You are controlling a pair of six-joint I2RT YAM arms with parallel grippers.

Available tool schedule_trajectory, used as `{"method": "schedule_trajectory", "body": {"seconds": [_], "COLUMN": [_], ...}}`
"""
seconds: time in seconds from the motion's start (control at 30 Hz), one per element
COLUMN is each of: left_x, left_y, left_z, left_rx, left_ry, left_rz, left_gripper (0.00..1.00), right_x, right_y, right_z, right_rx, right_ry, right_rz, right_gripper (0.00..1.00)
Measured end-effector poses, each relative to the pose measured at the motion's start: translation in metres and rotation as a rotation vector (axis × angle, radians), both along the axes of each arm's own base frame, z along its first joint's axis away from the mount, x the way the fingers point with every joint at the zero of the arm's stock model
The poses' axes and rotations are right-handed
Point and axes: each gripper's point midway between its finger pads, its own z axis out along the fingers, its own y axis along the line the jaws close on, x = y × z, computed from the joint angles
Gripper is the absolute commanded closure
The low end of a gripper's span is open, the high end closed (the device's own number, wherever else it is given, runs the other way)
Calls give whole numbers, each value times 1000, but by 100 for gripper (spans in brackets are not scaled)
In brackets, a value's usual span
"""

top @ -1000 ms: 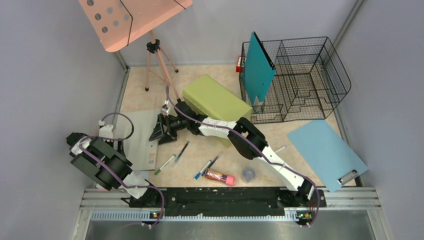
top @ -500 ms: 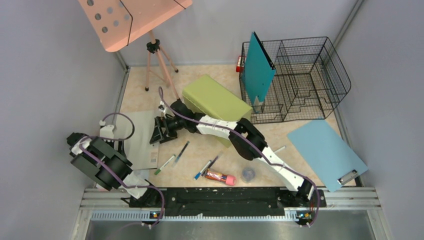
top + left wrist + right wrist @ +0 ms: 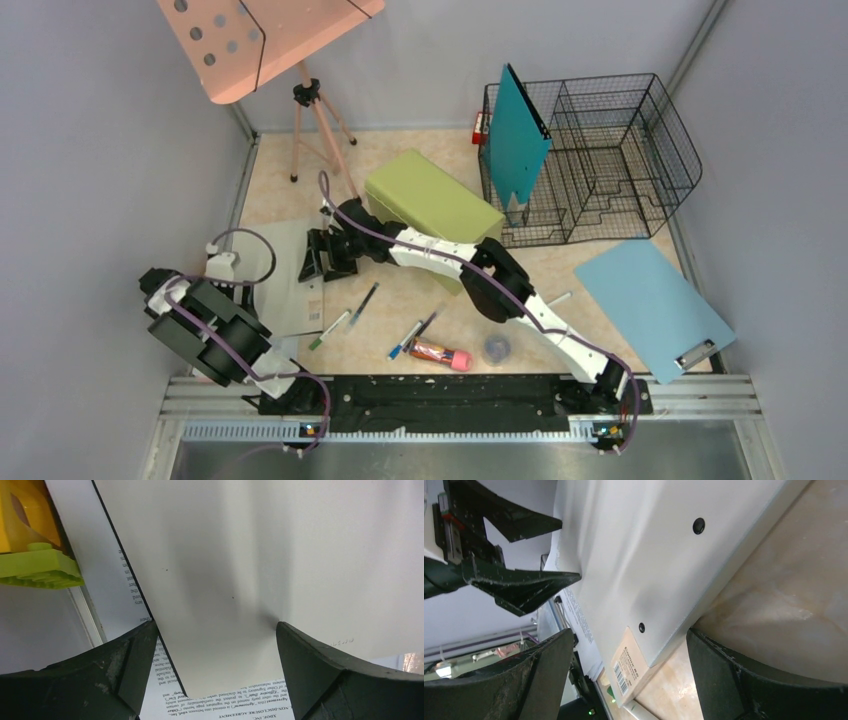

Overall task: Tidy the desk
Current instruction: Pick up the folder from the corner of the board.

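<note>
While much of the clutter lies loose on the surface (image 3: pixel 560 268), the step in hand looks to be the white folder (image 3: pixel 280 275), which lies flat at the surface's left side with both arms gathered at it. Printed papers (image 3: pixel 235 705) stick out from under the folder's end.

The left claw (image 3: pixel 216 625) hangs over that end, its fingers well apart, with a corner of the folder showing in the gap between them. It grips nothing. The right claw (image 3: pixel 322 258) sits at the folder's right edge, also spread wide and empty. From its wrist view the edge runs across the gap, with the folder under one finger and bare beige surface under the other. Whether either claw touches the folder cannot be told. The surface lies just beneath both claws and is mostly hidden by the folder under the left one.

Right of the folder lie several pens (image 3: pixel 365 300). Further right stand a green box (image 3: pixel 430 200) and a wire basket (image 3: pixel 600 160), and a blue clipboard (image 3: pixel 650 305) lies farthest from the folder.

The next move probably calls for getting a finger under the folder's thin edge before closing. Since the folder lies flat, this likely means sliding it or tipping it up first. The papers underneath may slip free when it lifts.
</note>
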Motion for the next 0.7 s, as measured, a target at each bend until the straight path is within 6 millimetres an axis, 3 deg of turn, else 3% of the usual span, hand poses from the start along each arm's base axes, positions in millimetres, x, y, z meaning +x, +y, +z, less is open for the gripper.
{"method": "schedule_trajectory", "body": {"seconds": [0.33, 0.7], "left_x": [-9, -14], "left_y": [-11, -10], "left_z": [0, -1], "left_rx": [4, 16], "left_ry": [19, 38], "left_rz": [-81, -104], "left_gripper": [8, 8], "right_x": [6, 6], "right_y": [-2, 1], "right_z": [1, 7], "right_rx": [-13, 106], "right_ry": [60, 162], "right_rz": [-57, -44], "right_gripper": [16, 17]}}
